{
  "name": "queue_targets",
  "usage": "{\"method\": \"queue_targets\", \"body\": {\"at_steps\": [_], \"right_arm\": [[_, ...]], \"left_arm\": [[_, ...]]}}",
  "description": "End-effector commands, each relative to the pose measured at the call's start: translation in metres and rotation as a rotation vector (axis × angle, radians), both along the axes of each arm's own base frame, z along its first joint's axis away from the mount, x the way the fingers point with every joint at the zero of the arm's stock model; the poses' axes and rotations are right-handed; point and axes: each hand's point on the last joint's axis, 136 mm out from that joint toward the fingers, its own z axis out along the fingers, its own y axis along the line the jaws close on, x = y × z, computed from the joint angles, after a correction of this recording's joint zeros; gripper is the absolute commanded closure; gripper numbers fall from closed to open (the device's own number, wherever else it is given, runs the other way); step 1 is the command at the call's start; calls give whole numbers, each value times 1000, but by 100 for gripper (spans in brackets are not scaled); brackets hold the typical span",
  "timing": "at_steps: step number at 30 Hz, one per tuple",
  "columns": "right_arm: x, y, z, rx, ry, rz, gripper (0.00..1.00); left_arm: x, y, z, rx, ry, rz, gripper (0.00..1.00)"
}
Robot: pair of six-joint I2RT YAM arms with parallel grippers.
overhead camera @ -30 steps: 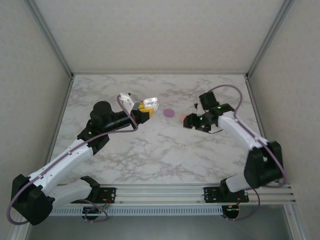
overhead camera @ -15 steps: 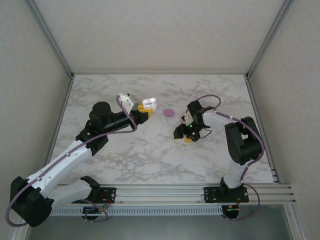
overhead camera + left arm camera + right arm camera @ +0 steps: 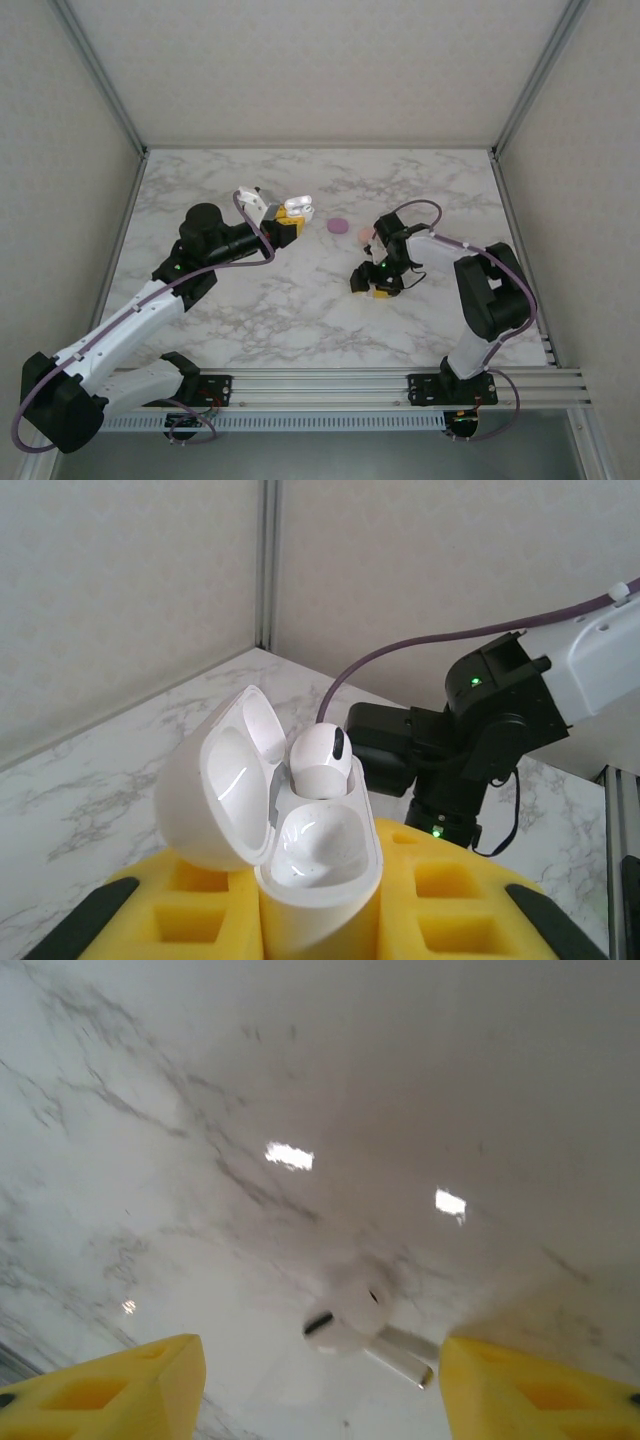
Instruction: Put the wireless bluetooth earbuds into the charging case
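Earbuds: two white ones visible. One earbud (image 3: 320, 760) is seated in the charging case (image 3: 300, 855). It is a glossy white rounded head standing up out of the far pocket, with a small dark oval vent on its side. The near pocket of the case is an open white hollow. The case is a smooth white pill shape with its lid hinged back and the inside of the lid showing.

The left fingers (image 3: 160, 915), with yellow pads, are clamped tight on the lower body of the case, one on each side. In the top view this sits left of centre on the far half of the bench (image 3: 300, 330).

The second earbud (image 3: 345, 1320) lies loose on the marble bench. It has a white bulb head with a dark slot mark and a short pale stem pointing right. It is low-contrast against the white surface.

The right fingers (image 3: 120, 1380) stand apart, one on each side of that bud and clear of it, holding nothing. In the top view they are right of centre at mid-depth, pointing down at the bench.

A small purple rounded piece (image 3: 338, 226) and a pink-orange piece (image 3: 365, 234) sit just beside each other on the bench between the two arms. They are too small to tell whether they are buds or cases.
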Motion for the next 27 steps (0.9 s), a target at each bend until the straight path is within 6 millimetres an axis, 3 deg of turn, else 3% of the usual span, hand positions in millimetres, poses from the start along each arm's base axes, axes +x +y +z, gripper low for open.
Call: {"method": "queue_targets", "body": {"at_steps": [1, 7, 15, 19, 27], "right_arm": [[-17, -6, 4, -33, 32, -13, 36], [-20, 9, 15, -6, 16, 17, 36], [2, -22, 31, -242, -97, 111, 39], [14, -15, 27, -238, -143, 221, 42], [14, -3, 9, -283, -96, 429, 43]], "left_arm": [[-2, -2, 9, -15, -26, -9, 92], [-1, -3, 7, -12, -25, -9, 92], [-2, -1, 8, -4, -30, -2, 92], [-2, 1, 7, -4, -28, 7, 92], [-2, 4, 10, -4, -33, 20, 92]]}}
